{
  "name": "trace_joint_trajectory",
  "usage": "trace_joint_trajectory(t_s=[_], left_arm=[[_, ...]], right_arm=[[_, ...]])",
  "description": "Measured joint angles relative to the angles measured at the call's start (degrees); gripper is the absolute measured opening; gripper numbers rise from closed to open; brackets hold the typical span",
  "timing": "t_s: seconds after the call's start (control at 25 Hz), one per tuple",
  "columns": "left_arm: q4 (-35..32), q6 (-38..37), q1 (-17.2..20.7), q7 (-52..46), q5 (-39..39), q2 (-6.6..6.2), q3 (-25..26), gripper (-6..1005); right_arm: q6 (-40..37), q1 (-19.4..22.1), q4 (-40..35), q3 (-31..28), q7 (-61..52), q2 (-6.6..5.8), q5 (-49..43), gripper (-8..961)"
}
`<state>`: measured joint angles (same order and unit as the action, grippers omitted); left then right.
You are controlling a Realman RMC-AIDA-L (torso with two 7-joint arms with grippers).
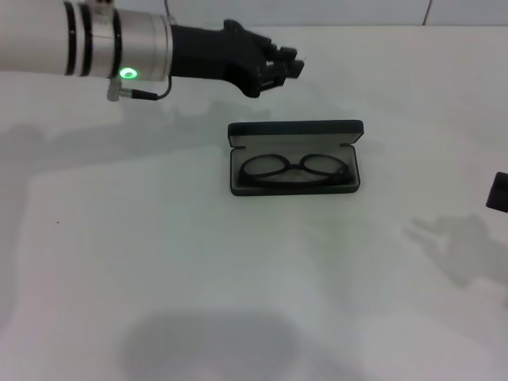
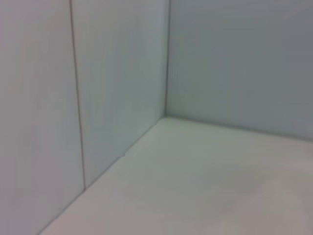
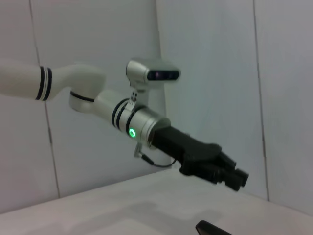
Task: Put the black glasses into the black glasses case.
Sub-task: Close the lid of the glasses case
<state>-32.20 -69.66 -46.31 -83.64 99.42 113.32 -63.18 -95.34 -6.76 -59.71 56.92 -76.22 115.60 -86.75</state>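
The black glasses case (image 1: pixel 295 132) lies open in the middle of the white table, its lid standing up at the far side. The black glasses (image 1: pixel 294 170) lie folded inside on the grey lining. My left gripper (image 1: pixel 290 63) hovers above the table behind the case, a little to its left, with fingers part open and holding nothing. It also shows in the right wrist view (image 3: pixel 238 178), where a dark edge of the case (image 3: pixel 211 228) appears at the bottom. My right gripper (image 1: pixel 498 192) shows only as a black part at the right edge.
The white table (image 1: pixel 159 262) is bounded by white panelled walls (image 2: pixel 117 73) at the back. The left wrist view shows only a wall corner and bare table.
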Motion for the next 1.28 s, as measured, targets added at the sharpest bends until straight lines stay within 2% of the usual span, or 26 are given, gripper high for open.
trace_joint_trajectory(t_s=[0.4, 0.84, 0.96, 1.04, 1.28], left_arm=[[0.4, 0.8, -0.9, -5.2, 6.8, 1.16, -0.4, 251], [0.5, 3.6, -1.7, -5.4, 9.5, 3.84, -0.4, 293], [0.5, 5.0, -1.8, -5.3, 10.5, 4.6, -0.4, 355], [0.6, 5.6, -1.8, -5.3, 10.8, 4.85, -0.4, 397], [0.9, 6.6, -1.8, -5.7, 11.0, 5.24, -0.4, 396]], right_arm=[[0.5, -2.8, 5.2, -0.3, 2.5, 0.06, 0.7, 138], [0.3, -3.6, 7.2, -0.3, 2.6, 0.23, 0.5, 139], [0.3, -3.8, 7.9, -0.3, 2.6, 0.23, 0.4, 139], [0.4, -4.0, 8.5, -0.3, 2.6, 0.24, 0.4, 139], [0.6, -4.4, 9.4, -0.2, 2.9, 0.24, 0.3, 139]])
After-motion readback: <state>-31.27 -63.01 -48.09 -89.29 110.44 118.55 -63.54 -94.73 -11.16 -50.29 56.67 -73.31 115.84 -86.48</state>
